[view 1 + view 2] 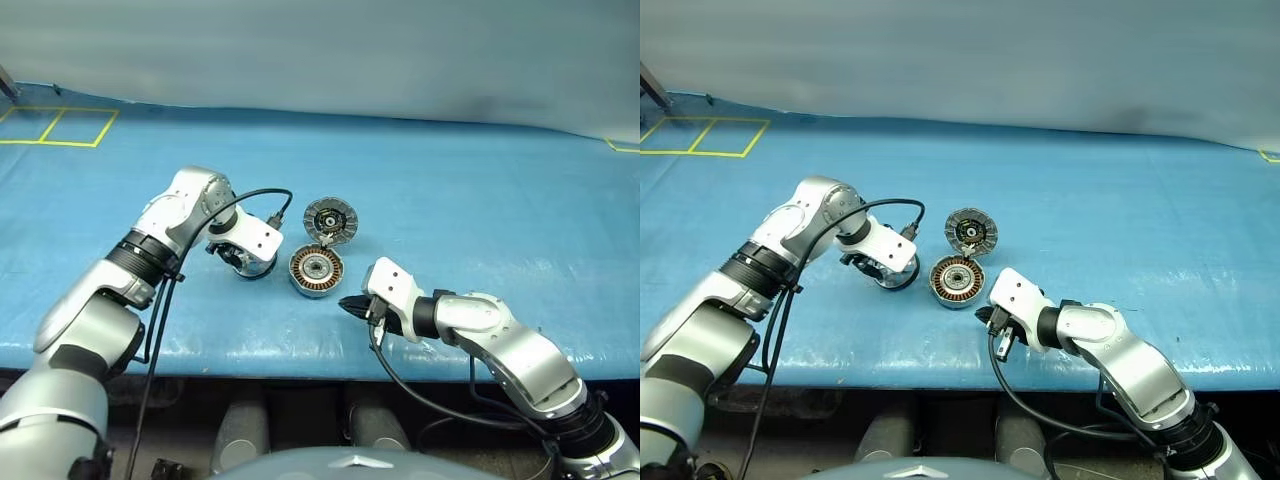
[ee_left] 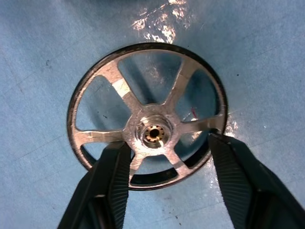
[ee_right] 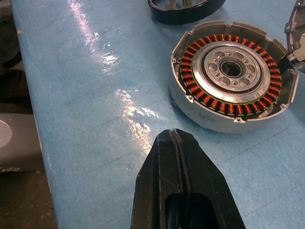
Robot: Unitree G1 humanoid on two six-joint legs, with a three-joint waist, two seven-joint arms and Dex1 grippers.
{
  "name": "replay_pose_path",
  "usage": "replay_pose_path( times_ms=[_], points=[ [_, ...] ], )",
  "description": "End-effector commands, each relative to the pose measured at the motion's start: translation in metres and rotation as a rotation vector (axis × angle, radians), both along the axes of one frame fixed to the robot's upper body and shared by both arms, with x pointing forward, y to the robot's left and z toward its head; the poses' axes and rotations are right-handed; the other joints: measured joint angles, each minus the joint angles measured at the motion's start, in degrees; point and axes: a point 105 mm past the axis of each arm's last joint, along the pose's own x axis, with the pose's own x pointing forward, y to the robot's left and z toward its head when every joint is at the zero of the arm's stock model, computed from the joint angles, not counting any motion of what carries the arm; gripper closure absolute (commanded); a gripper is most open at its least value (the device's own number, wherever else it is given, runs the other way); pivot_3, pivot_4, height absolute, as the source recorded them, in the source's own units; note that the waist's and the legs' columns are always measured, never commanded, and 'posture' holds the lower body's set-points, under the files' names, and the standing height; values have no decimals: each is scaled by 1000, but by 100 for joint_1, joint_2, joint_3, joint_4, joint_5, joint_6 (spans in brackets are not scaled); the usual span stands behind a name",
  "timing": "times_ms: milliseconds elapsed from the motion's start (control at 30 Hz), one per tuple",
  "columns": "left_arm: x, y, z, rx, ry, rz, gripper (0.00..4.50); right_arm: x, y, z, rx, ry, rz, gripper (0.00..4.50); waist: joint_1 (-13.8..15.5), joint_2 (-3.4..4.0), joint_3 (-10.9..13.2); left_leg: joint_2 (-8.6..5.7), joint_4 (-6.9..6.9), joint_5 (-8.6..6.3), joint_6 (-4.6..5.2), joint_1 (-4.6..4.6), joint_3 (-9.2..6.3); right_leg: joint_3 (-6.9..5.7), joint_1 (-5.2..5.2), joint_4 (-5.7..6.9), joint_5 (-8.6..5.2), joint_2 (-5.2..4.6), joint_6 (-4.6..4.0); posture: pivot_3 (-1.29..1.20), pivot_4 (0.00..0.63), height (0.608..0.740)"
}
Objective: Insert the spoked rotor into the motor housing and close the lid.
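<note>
Metal spoked rotor [image 2: 147,130] grab in progress
Left hand [image 2: 167,167] spread, straddling rim and spoke; centre the pinch first. Right hand [image 3: 177,143] pressed together beside motor housing [image 3: 231,71].

The bench [image 1: 480,200] wears a bright blue glossy sheet with white glare patches; yellow lines [image 1: 60,128] form squares at its ten o'clock corner. The dark-rimmed spoked metal rotor [image 2: 147,129] has silver spokes, a brassy hub centre and a small red mark showing between two spokes. The round silver-grey motor housing [image 3: 228,71] holds a ring of copper-orange windings around a pale metal core. The round lid [image 1: 330,220] shows a ribbed pale rim and dark centre. The ribbed fingers [image 2: 112,176] are black.
</note>
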Motion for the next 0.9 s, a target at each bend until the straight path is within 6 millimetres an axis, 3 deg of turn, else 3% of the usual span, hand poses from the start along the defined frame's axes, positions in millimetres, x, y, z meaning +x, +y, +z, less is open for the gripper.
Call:
replay_pose_path(
  times_ms=[33, 267, 467, 800, 900],
  points=[
    [1, -2, 0, -1, -14, -12, 3355, 0, 5, 12, 24, -57, 21, 4500, 0, 2, -1, 0, -1, 0, 0, 2, 0, 0, 1, 0, 0, 0, 0, 0, 150, 740],
    [0, 0, -2, -11, -8, -13, 3366, 1, 6, 12, 33, -62, 14, 4500, -1, 1, -1, 0, 2, 1, 1, 5, 0, 0, 2, 6, 0, 1, 0, 0, 150, 740],
    [2, -1, 2, -121, -25, 0, 3366, 5, 5, 12, 57, -72, -26, 4500, 16, 3, -3, 0, 2, 1, 2, 5, -1, 0, 3, 7, 0, 0, 0, 0, 150, 740],
    [-11, 19, 9, -396, 30, 86, 3366, 20, -5, 13, 135, -125, -153, 4500, 4, 2, -3, 0, 1, 2, 2, 4, 0, 0, 1, 6, 0, 0, 0, 0, 150, 740],
    [-17, 16, 13, -540, 65, 95, 3366, 25, -9, 12, 169, -155, -183, 4500, 4, 3, -3, 1, 1, 1, 2, 4, 0, 0, 0, 7, 0, 0, 0, 0, 150, 740]
  ],
)
